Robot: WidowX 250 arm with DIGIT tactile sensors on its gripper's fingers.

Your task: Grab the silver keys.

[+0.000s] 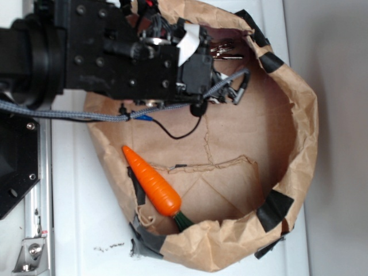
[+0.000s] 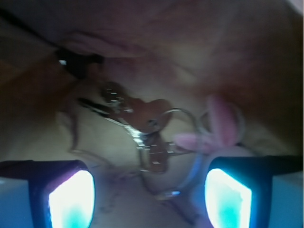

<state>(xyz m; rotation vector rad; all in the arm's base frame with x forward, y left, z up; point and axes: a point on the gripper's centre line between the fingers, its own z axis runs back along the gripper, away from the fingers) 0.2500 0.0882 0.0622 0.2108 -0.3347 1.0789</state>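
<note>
Silver keys (image 2: 142, 133) are framed between the wide-open, empty gripper (image 2: 149, 194); descent should be centred over the split ring (image 2: 183, 118) before closing.

The arm (image 1: 115, 52) hides most of the silver keys (image 1: 225, 50).

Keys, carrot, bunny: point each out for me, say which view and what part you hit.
silver keys (image 2: 153, 142): wrist view, on the key blade hanging from the ring.
carrot (image 1: 152, 181): exterior view, mid orange body.
pink plush bunny (image 2: 219, 121): wrist view, on the upright ear; the rest is hidden.
</note>
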